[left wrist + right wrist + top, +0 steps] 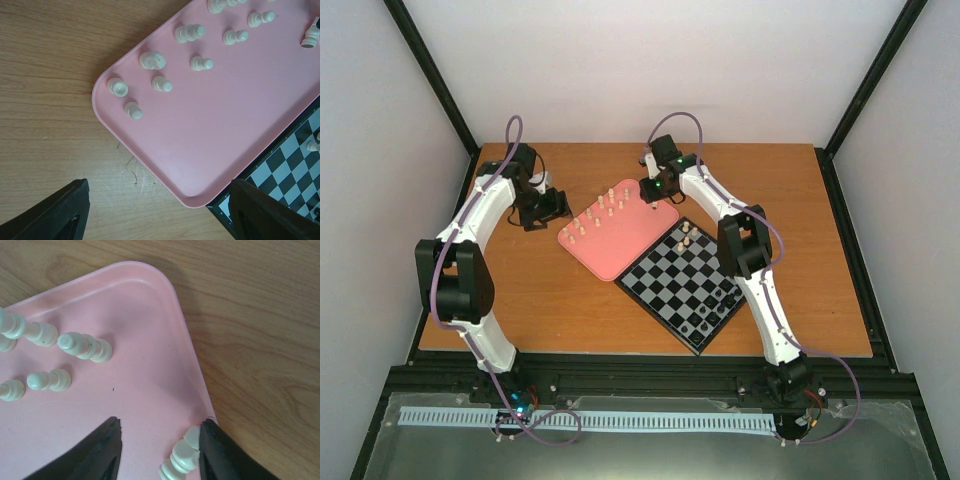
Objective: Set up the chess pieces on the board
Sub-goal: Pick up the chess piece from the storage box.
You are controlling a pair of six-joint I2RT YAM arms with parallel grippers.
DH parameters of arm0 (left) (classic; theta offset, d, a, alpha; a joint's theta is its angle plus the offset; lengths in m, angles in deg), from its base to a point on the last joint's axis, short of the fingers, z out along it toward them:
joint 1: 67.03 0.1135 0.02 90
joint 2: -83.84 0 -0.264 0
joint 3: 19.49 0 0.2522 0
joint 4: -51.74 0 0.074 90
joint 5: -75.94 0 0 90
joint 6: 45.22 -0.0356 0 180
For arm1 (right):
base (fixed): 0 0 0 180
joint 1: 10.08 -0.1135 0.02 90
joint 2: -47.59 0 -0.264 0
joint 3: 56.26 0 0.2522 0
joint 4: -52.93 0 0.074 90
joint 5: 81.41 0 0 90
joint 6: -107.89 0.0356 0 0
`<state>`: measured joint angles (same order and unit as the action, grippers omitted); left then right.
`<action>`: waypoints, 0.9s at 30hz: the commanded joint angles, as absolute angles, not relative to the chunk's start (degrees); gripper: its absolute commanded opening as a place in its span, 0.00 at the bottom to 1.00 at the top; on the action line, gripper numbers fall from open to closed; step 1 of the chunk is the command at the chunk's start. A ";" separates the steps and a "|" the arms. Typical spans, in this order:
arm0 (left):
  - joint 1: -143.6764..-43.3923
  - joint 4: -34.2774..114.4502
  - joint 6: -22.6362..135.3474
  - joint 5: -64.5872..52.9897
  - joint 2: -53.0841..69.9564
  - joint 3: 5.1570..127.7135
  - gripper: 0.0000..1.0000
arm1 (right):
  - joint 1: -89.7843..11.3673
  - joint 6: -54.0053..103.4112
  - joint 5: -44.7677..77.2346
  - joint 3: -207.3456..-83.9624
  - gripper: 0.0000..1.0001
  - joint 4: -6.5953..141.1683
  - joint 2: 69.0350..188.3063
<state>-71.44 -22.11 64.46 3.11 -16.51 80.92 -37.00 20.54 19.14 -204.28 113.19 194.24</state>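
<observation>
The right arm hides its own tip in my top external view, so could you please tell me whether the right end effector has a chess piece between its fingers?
Observer: Yes, one cream chess piece sits between the right end effector's open fingers, against one finger.
Operator: Where on the tray, please?
Observer: Right beside the middle of a short edge of the pink tray.
Operator: And the left end effector?
Observer: Open, nothing between its fingers, above the wooden table beside the tray.
</observation>
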 commanded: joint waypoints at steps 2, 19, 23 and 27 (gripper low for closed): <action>-71.65 -22.24 64.20 3.41 -17.23 82.25 0.78 | -36.89 24.48 15.41 -205.90 0.36 115.96 194.80; -71.58 -22.32 64.19 3.17 -17.02 82.16 0.78 | -37.12 30.50 15.76 -206.04 0.41 117.49 196.78; -71.60 -22.32 64.20 3.17 -16.99 82.27 0.78 | -37.15 30.57 15.37 -206.04 0.41 118.22 197.07; -71.61 -22.31 64.18 3.18 -16.98 82.34 0.78 | -37.24 30.62 14.98 -206.04 0.40 119.27 196.97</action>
<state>-71.44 -22.11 64.46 3.11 -16.62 80.92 -37.11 29.86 16.08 -204.34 117.56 195.88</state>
